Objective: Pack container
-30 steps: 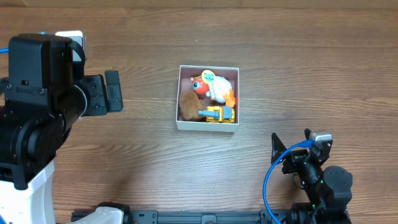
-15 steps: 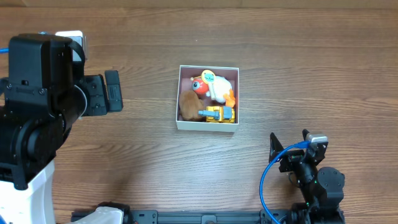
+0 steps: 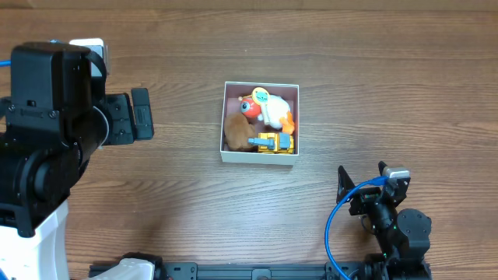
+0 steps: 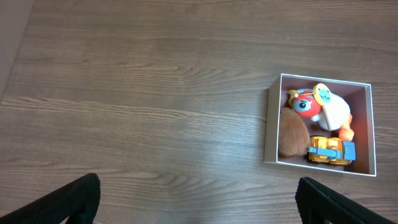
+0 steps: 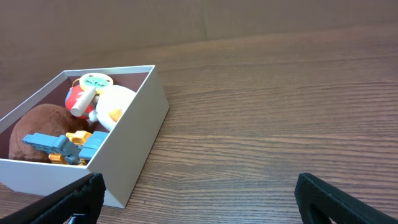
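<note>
The container point(image 3: 257, 158) is a shallow white-walled square box at the table's middle. It holds a brown plush point(image 3: 234, 131), a white and orange plush point(image 3: 268, 109) and a yellow and blue toy truck point(image 3: 272, 143). It also shows in the left wrist view point(image 4: 271, 127) and the right wrist view point(image 5: 130, 149). My left gripper point(image 3: 142, 115) is open and empty, well left of the box; its fingers show wide apart point(image 4: 199, 202). My right gripper point(image 3: 362, 177) is open and empty, near the front edge right of the box point(image 5: 199, 202).
The left arm's large black body point(image 3: 47, 132) fills the left side of the overhead view. A blue cable point(image 3: 336, 222) loops beside the right arm. Bare wood table point(image 3: 389, 93) surrounds the box.
The right arm has lowered slightly. The left arm, the box and the toys have not moved.
</note>
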`<state>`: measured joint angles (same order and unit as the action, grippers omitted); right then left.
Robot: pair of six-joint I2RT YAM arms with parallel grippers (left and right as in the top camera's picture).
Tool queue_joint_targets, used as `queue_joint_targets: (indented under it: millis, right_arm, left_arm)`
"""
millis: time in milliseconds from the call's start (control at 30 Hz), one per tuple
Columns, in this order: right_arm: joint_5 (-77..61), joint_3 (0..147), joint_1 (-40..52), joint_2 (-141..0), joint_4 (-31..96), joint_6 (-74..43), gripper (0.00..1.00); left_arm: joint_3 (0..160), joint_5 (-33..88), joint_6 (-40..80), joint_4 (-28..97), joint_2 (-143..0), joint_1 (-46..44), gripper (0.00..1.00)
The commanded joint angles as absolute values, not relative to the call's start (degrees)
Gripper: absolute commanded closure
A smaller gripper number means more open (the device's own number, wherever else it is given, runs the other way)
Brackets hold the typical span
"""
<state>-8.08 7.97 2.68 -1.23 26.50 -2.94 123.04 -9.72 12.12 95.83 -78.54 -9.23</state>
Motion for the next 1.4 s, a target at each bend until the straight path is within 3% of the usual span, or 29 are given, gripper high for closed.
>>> queue_joint_targets:
  millis: [0,333,433,700,900,1367]
  right_arm:
    - [-7.55,7.49,2.98,-0.54,26.0,-2.55,0.0]
    - [-7.55,7.49,2.98,-0.54,26.0,-2.55,0.0]
    - [-7.55,7.49,2.98,-0.54,25.98,-2.55,0.0]
    - [-7.55,7.49,2.98,-0.54,26.0,-2.55,0.0]
    - [-7.55,7.49,2.98,-0.54,26.0,-2.55,0.0]
    - [-7.55,7.49,2.98,-0.54,26.0,-2.55,0.0]
  left_arm:
    - [123.11,-10.52,13.32,95.74,-79.15,-8.8,0.0]
    - [122.8,-10.96,13.28,95.64,-78.81,-7.9,0.0]
    - [118.89,-12.23,12.69,89.6,-75.96,-5.08,0.0]
    - [85.69,-8.73,12.91,54.74,-57.36,-0.34,0.0]
    - [61.56,-8.97,12.88,37.95,-42.09,-0.34,0.0]
    - [20.03,-8.95,13.82,21.98,-11.94,-0.34,0.0]
